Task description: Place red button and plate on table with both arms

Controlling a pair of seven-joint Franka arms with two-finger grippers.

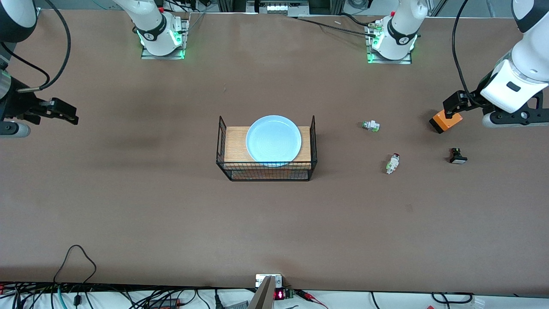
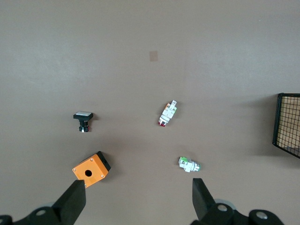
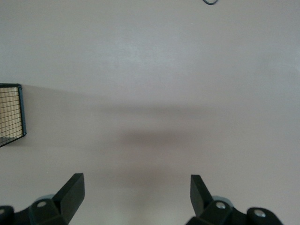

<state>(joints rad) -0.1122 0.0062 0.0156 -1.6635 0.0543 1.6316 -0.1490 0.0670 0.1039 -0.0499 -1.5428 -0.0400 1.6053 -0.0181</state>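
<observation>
- Evidently nothing is being carried yet — the plate (image 1: 273, 140) is sitting on the wooden top of the wire rack (image 1: 266, 171) at mid-table, and the red button (image 1: 393, 163) is lying on its side on the table (image 1: 128, 206), toward the left arm's end.
- Both arms are hanging up in the air at the outer ends of the table; the left gripper (image 2: 139, 204) is hovering over the orange box (image 1: 446, 120) with its fingers spread wide and holding nothing.
- Likewise the right gripper (image 3: 137, 199) is hovering over bare tabletop toward the right arm's end, fingers wide apart and empty.
- By my reading the step in hand is the opening approach: neither object is touched so far.
- Next, the left arm is probably needing to descend on the red button — picking it out from the green-capped switch (image 1: 370, 125), lying farther from the front camera, and the black switch (image 1: 457, 156) nearer the table's end.
- Because the button is tiny and lying flat, the jaws are likely needing to straddle its narrow body squarely.
- Meanwhile the right arm is probably facing a reach to the plate's shallow rim, clearing the rack's raised wire ends.
- As for the surface, it is showing as a matte brown sheet, faintly marked in places.
- Along the edge nearest the front camera, cables (image 1: 77, 296) are trailing, and the arm bases are glowing green.
</observation>
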